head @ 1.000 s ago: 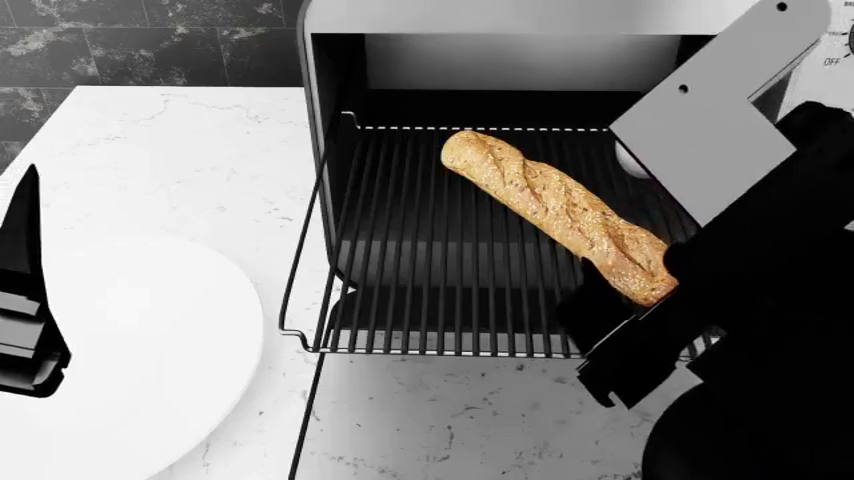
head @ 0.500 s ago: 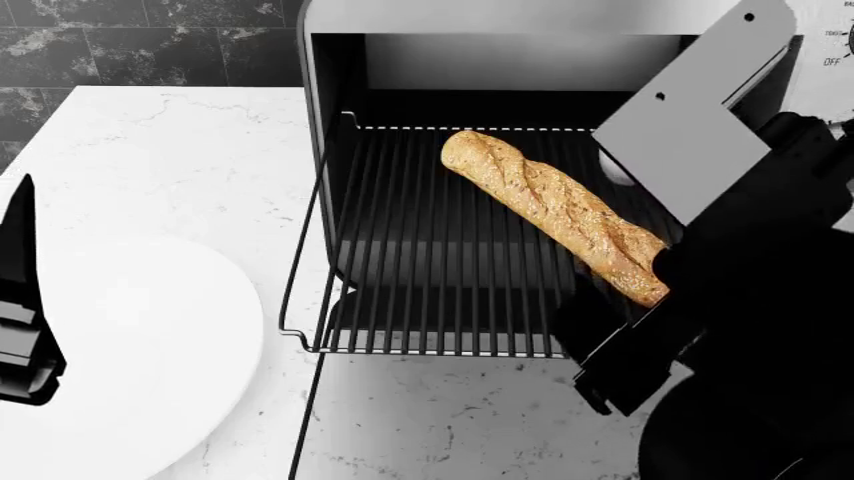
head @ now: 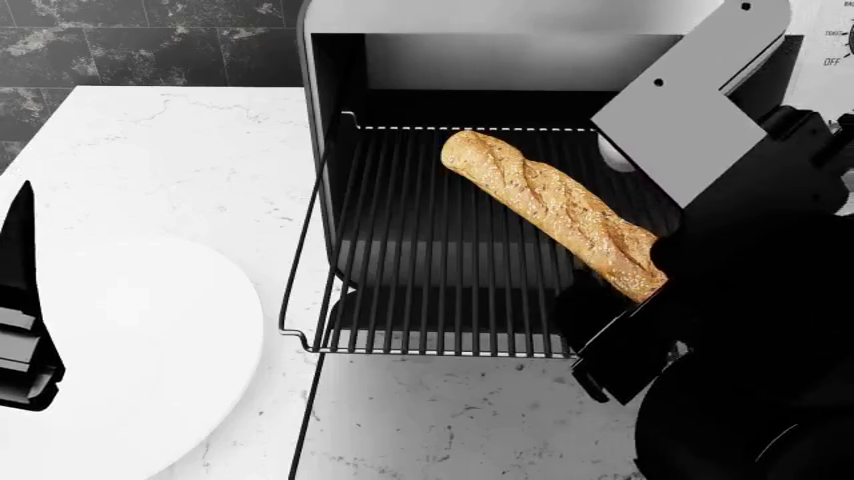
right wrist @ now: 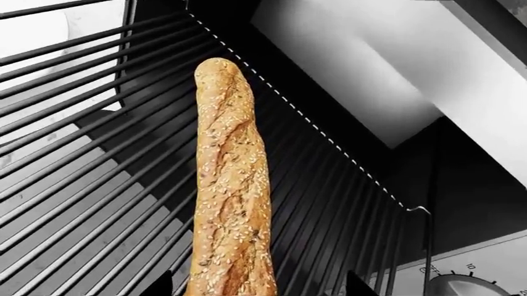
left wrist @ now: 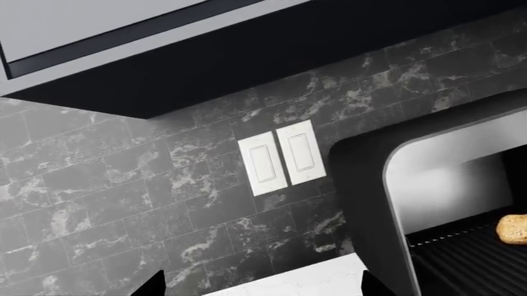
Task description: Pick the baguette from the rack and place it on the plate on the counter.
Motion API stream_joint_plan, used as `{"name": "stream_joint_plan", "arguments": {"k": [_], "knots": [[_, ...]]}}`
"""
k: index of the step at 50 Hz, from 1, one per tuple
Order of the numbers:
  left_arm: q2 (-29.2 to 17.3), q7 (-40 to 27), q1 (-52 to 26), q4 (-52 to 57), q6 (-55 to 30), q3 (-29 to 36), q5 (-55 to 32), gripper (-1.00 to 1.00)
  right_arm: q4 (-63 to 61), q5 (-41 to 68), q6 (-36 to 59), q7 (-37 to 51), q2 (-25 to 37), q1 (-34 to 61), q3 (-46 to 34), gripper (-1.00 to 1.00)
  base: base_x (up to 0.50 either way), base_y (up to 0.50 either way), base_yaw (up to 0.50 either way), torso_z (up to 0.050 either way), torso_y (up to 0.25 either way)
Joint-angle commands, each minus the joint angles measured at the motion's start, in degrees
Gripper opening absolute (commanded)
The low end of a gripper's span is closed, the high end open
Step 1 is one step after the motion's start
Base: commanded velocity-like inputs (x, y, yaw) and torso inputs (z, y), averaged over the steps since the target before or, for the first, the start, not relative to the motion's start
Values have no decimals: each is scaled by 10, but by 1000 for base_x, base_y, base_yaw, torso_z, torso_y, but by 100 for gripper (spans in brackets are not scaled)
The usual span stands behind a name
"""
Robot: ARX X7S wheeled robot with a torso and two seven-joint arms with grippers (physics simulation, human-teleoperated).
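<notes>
The golden-brown baguette (head: 554,212) lies diagonally on the dark wire rack (head: 414,250), which is pulled out of the oven. My right gripper (head: 625,305) is at the baguette's near right end. In the right wrist view the baguette (right wrist: 231,185) runs between the two open fingertips (right wrist: 160,288), with a gap on each side. My left gripper (head: 20,290) hangs open and empty over the left edge of the white plate (head: 134,360) on the white counter (head: 174,160). In the left wrist view the open gripper (left wrist: 261,288) faces the backsplash, and the baguette's end (left wrist: 512,228) shows in the oven.
The oven housing (head: 534,20) surrounds the rack's far part, with a dial panel (right wrist: 461,280) on its right. My right arm's grey link (head: 681,110) crosses the oven's right side. Dark marbled backsplash (left wrist: 123,203) with two white switches (left wrist: 282,157) stands behind the counter.
My right arm has shifted a little to the left and closer over the baguette's near end. The baguette and plate have not moved. The left gripper has barely drifted.
</notes>
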Motion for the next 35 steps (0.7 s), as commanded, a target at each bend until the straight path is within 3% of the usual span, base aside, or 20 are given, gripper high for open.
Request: {"name": "stream_joint_plan", "arguments": {"k": [1, 12, 13, 35], "knots": [[-3, -3, -3, 1, -1, 0, -4, 100, 9, 2, 0, 0, -9, -13, 1, 100, 0, 0, 0, 0, 0], [-4, -8, -10, 0, -6, 2, -9, 100, 19, -4, 0, 0, -16, -24, 18, 100, 0, 0, 0, 0, 0], [-4, -10, -13, -1, -8, 3, -11, 100, 18, 1, 0, 0, -17, -31, 23, -100, 0, 0, 0, 0, 0], [13, -7, -54, -20, -19, 11, -9, 100, 17, 2, 0, 0, -29, 4, 36, -100, 0, 0, 0, 0, 0]]}}
